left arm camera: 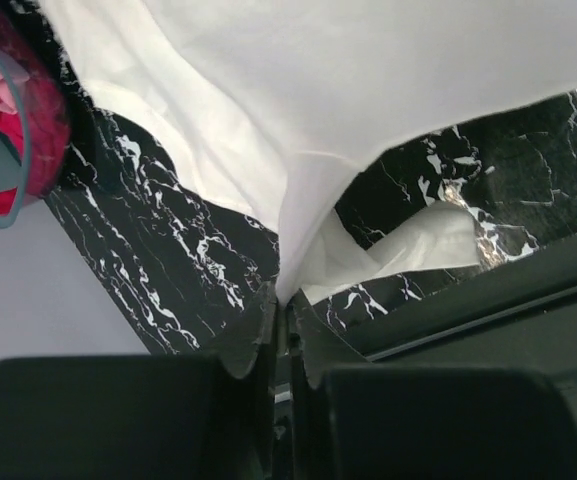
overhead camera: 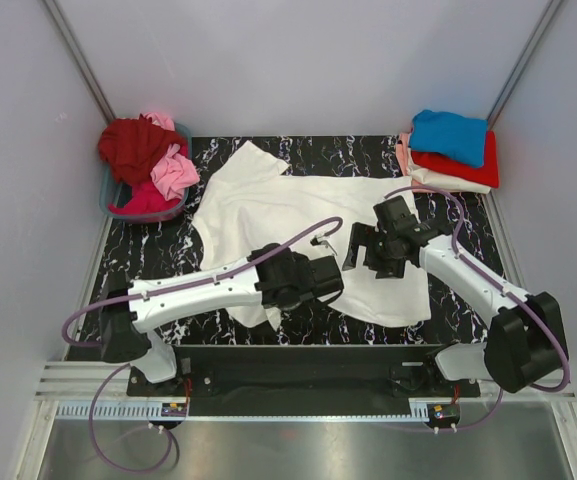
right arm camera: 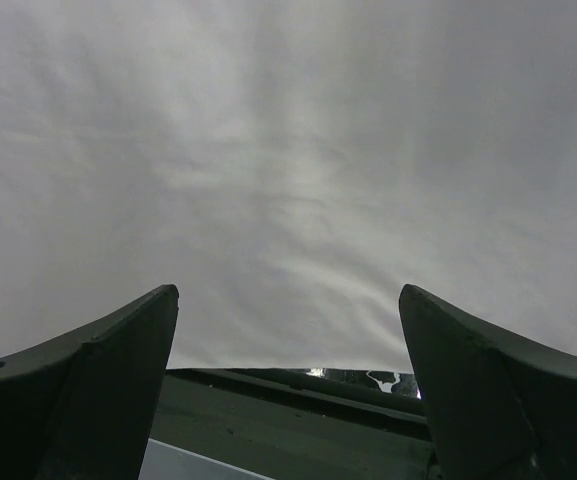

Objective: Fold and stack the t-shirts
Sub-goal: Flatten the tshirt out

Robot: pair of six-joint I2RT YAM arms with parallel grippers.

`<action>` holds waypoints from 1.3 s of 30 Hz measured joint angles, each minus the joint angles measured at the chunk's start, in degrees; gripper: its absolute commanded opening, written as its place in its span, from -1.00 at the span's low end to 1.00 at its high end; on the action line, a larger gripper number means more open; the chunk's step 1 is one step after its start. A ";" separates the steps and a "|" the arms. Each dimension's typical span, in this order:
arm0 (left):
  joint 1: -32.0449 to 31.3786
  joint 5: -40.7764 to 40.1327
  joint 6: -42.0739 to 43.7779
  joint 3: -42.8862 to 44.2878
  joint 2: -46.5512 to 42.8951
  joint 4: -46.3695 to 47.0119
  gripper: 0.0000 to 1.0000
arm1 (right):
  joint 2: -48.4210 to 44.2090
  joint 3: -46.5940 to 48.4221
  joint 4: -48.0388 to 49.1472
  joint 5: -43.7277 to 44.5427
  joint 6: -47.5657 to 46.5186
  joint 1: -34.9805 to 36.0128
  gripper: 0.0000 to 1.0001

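Arms are both reaching low over the white t-shirt [overhead camera: 298, 215], which is lying spread on the black marbled mat [overhead camera: 148, 260]. Left gripper [left arm camera: 280, 300] is pinching a raised fold at the shirt's near edge, jaws clamped tight. Right gripper [right arm camera: 288, 300] is hovering over the shirt's middle, gaping wide. Folded stack [overhead camera: 453, 150] is sitting beyond the shirt's far right corner.

- The top view looks down from above and behind the arm bases, from far enough to take in the whole desk [overhead camera: 148, 250].
- The left wrist view sits behind the left tool [left arm camera: 280, 300] and faces down at the desk, over the white t-shirt [left arm camera: 368, 100].
- The right wrist view faces the same shirt from very near, past the right tool [right arm camera: 288, 290]; cloth almost fills it.
- All three views share the white t-shirt.
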 measured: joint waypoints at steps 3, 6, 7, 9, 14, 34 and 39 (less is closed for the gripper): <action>0.00 3.63 3.76 -0.20 0.59 -0.04 -0.67 | 0.59 -0.07 0.00 0.00 -0.31 -0.02 0.99; -0.17 8.39 6.67 -1.29 2.01 0.00 0.10 | 1.01 -0.20 0.02 0.00 -0.57 0.00 0.99; -0.37 9.57 7.04 -1.64 3.02 -0.13 0.28 | 1.18 -0.31 0.09 0.00 -0.63 -0.02 0.99; -1.36 10.47 7.30 -1.79 5.84 -0.35 0.48 | 1.66 -0.42 0.26 -0.04 -0.66 -0.02 0.99; -5.16 9.35 4.52 -1.79 11.76 0.39 0.97 | 2.29 -0.76 0.87 -0.48 -0.70 0.00 0.99; 16.22 20.90 -17.22 -36.11 -17.27 23.54 0.00 | 1.68 -0.70 0.66 0.52 1.27 14.34 0.89; 6.25 24.00 -20.28 -37.03 -19.74 29.81 -0.16 | 1.62 -0.70 0.37 1.16 2.84 15.50 0.89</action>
